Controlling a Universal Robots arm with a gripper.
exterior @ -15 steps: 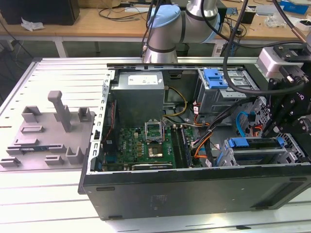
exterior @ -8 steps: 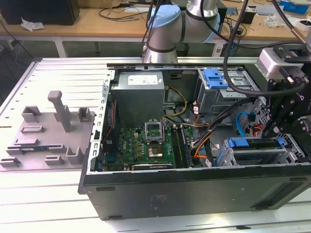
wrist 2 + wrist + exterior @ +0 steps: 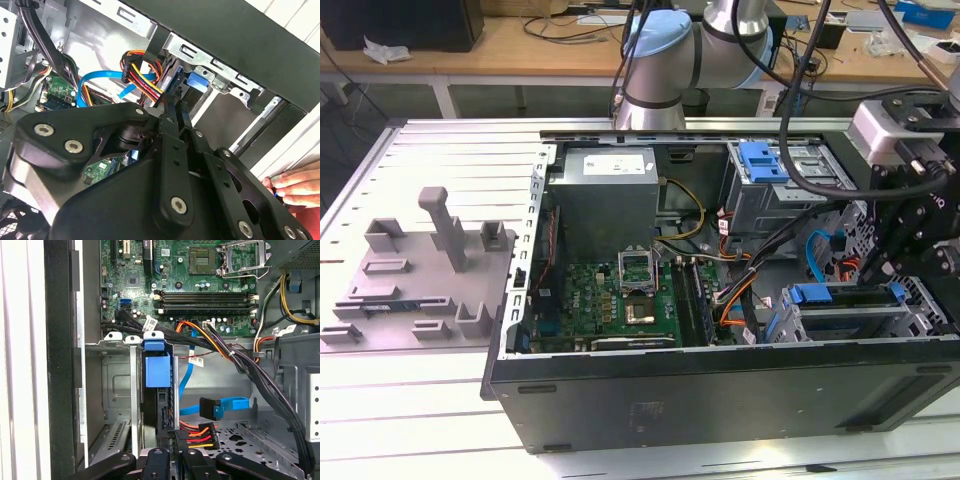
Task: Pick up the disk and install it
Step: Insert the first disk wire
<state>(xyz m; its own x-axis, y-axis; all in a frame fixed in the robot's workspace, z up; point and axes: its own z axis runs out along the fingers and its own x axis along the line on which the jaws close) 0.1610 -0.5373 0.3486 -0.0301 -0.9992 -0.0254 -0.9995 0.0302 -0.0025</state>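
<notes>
The disk (image 3: 845, 298) stands on edge in the drive cage (image 3: 920, 300) at the front corner of the open computer case, on the exterior view's right. Its blue bracket (image 3: 157, 371) shows between the cage's metal walls in the first wrist view. My black gripper (image 3: 880, 268) hangs over that cage. Its fingers (image 3: 156, 459) lie close together on the disk's near end, so the gripper (image 3: 172, 452) is shut on the disk. In the second wrist view the gripper (image 3: 172, 107) points into the cage beside the blue bracket (image 3: 197, 80).
Red-orange power cables (image 3: 200, 435) and a blue data cable (image 3: 225, 407) lie right beside the cage. The motherboard (image 3: 620, 300), grey power supply (image 3: 605, 195) and an upper bay with a light-blue latch (image 3: 765, 160) fill the case. A person's hand (image 3: 295, 185) rests outside the case wall. Grey fixtures (image 3: 420, 260) stand on the exterior view's left.
</notes>
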